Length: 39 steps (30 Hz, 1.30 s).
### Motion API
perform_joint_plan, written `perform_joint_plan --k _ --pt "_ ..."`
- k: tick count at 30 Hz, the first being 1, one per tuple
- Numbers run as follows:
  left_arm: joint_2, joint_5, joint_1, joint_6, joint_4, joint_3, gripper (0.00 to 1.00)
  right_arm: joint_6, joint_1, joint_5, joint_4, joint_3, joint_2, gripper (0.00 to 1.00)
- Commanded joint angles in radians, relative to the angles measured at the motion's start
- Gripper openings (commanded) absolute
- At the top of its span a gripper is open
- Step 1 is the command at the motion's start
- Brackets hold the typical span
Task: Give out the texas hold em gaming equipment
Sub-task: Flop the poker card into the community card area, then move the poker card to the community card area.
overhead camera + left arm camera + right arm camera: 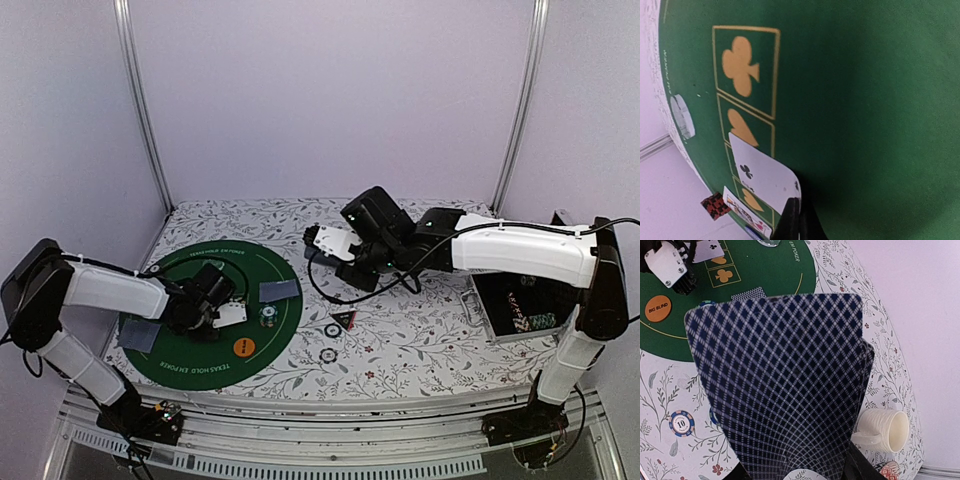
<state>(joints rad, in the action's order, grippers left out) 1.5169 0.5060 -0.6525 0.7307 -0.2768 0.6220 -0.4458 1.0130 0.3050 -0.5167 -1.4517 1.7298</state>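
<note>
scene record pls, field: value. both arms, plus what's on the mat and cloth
left fingers: pinching face-up club playing card over green round felt mat
right fingers: gripping blue diamond-backed card stack above floral cloth
on mat: orange "BIG BLIND" disc; face-down cards
on cloth: blue-and-white "10" chip; black-and-red triangular marker; cream mug
right edge: open metal case

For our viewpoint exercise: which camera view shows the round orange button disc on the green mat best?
Right wrist: the orange button disc is large enough to read BIG BLIND. In top external the disc is small, unreadable; left wrist misses it.
</note>
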Motion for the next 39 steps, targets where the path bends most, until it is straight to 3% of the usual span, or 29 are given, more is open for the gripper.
perform_joint_plan --k 1,7,8,11,12,14,20,24,29,31,39 --pt "-0.050 -0.085 -0.008 -0.009 -0.085 -0.035 0.00 -0.001 -0.004 0.004 0.001 -0.024 -0.046 0.45" --pt "-0.030 -0.059 -0.005 0.009 -0.093 -0.069 0.00 0.001 -0.005 0.003 -0.003 -0.030 -0.047 0.45" --pt "-0.027 -0.058 -0.006 0.005 -0.098 -0.067 0.07 0.002 -0.006 0.003 -0.005 -0.030 -0.048 0.45" --pt "-0.023 -0.080 -0.006 -0.020 -0.140 -0.044 0.58 0.002 -0.005 0.005 -0.008 -0.026 -0.052 0.45" --pt "-0.024 -0.094 -0.005 -0.031 -0.160 -0.033 0.67 0.002 -0.005 0.006 -0.008 -0.024 -0.053 0.45" --pt "-0.033 -0.130 -0.010 -0.060 -0.204 -0.003 0.76 0.004 -0.005 0.008 -0.009 -0.020 -0.055 0.45" --pt "-0.151 -0.357 -0.022 -0.214 -0.309 0.185 0.82 0.007 -0.005 0.006 -0.008 -0.019 -0.047 0.45" --pt "-0.234 -0.253 0.027 -0.411 -0.205 0.234 0.97 0.015 -0.005 0.001 -0.005 -0.019 -0.040 0.45" --pt "-0.158 -0.259 0.280 -0.854 -0.329 0.365 0.98 0.019 -0.005 -0.005 0.000 -0.012 -0.031 0.45" --pt "-0.112 -0.283 0.322 -1.011 -0.369 0.375 0.98 0.018 -0.005 -0.009 0.003 -0.011 -0.028 0.45" --pt "-0.020 -0.273 0.333 -1.248 -0.271 0.274 0.98 0.021 -0.005 -0.006 0.000 -0.009 -0.035 0.45"
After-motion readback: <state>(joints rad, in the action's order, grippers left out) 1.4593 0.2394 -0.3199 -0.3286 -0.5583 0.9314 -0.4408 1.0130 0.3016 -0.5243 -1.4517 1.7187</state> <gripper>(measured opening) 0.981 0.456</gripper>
